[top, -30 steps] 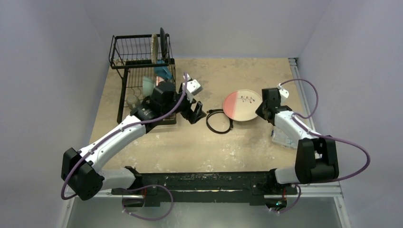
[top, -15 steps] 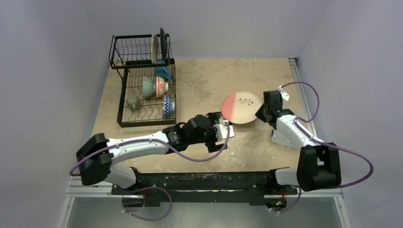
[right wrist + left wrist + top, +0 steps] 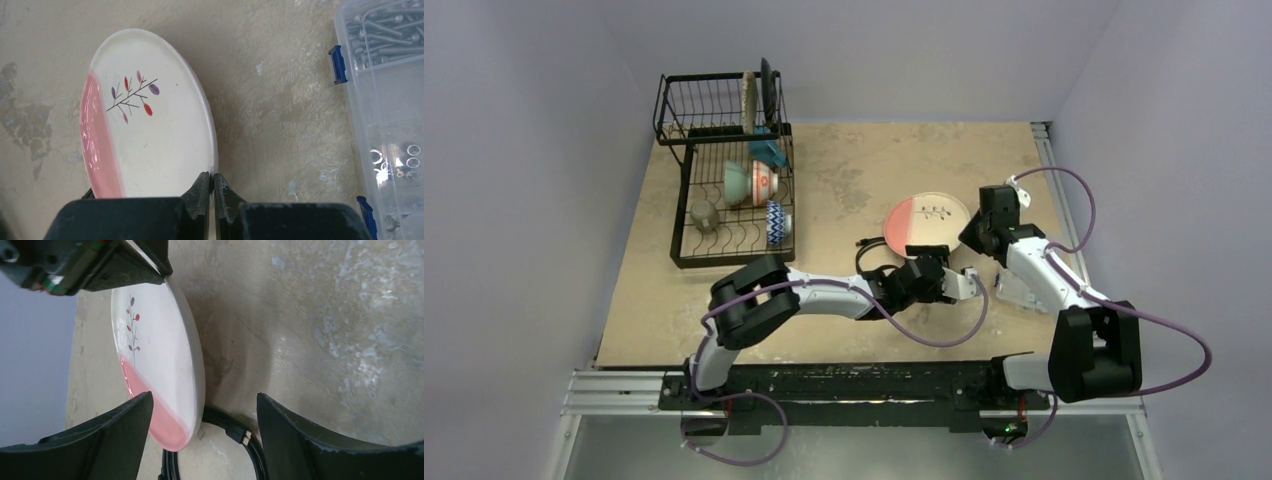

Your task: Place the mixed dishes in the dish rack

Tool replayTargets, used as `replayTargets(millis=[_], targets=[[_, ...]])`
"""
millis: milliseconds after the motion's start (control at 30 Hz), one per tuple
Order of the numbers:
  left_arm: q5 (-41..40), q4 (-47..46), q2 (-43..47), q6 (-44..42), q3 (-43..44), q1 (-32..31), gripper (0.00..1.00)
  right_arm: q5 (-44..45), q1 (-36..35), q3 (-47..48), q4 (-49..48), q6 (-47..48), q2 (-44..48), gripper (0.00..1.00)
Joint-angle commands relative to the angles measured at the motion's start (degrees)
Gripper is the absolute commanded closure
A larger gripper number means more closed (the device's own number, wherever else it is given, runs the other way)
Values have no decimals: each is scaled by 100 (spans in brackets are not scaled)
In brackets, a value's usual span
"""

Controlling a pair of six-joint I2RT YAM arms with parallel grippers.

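The pink-and-white large plate stands tilted up on its edge at the table's right middle. My right gripper is shut on its white rim; the pinch shows in the right wrist view at the plate. My left gripper reaches across from the left and is open. The plate's pink lower edge sits between its fingers, touching neither. The dish rack at the far left holds a mint-green bowl, a red-patterned bowl, a mug, a small grey cup and two upright plates.
A black coiled cable lies on the table under the plate's lower edge, between my left fingers. A clear plastic parts box with screws sits right of the plate, beside the right arm. The left arm spans the table's near middle.
My left arm swung from the dish rack across the table to the plate's near edge. The plate, gripped by the right gripper, shifted slightly left.
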State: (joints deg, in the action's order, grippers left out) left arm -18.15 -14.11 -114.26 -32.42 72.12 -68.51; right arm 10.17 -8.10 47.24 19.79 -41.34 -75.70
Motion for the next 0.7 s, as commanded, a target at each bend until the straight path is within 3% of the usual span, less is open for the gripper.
replayTargets(millis=[0, 167, 300, 367, 500, 600, 667], targets=[[-730, -338, -560, -688, 706, 36, 28, -235, 5, 337, -107, -48, 142, 100], [-1352, 96, -1316, -1048, 1602, 120, 34, -296, 11, 432, -8, -49, 182, 100], [-1605, 360, -1648, -1200, 2048, 154, 45, -283, 10, 441, 49, -37, 250, 100], [-1718, 383, -1748, -1351, 2137, 154, 57, -204, 11, 403, 74, -16, 278, 100], [-1976, 189, -1694, -1691, 2121, 145, 94, -101, 11, 356, 50, 49, 340, 100], [-2057, 21, -1432, -1911, 2013, 151, 100, 80, 18, 569, 84, 430, 346, 100], [-2057, -34, -1127, -1980, 1965, 173, 100, 382, 23, 922, 314, 755, 357, 78]])
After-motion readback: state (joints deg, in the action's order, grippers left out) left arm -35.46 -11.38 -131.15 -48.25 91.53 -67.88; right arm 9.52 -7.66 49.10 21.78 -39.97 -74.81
